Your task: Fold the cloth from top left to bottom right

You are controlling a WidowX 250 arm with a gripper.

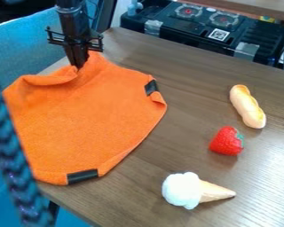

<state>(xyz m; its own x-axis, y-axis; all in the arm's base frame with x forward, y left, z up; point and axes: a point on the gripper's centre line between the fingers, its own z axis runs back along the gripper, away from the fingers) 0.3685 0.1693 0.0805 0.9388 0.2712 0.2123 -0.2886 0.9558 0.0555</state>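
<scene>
The black tool [79,64] pinches the orange cloth [97,119] at its bunched-up top. A blurry, twisty cord [13,148] hides some of the cloth's left side, which pokes past the tabletop's [162,159] edge. A strawberry [226,142] sits well apart.

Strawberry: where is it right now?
Camera view: the strawberry is on the table, right of the orange cloth, with the bread roll just above it and the ice-cream cone below.
</scene>
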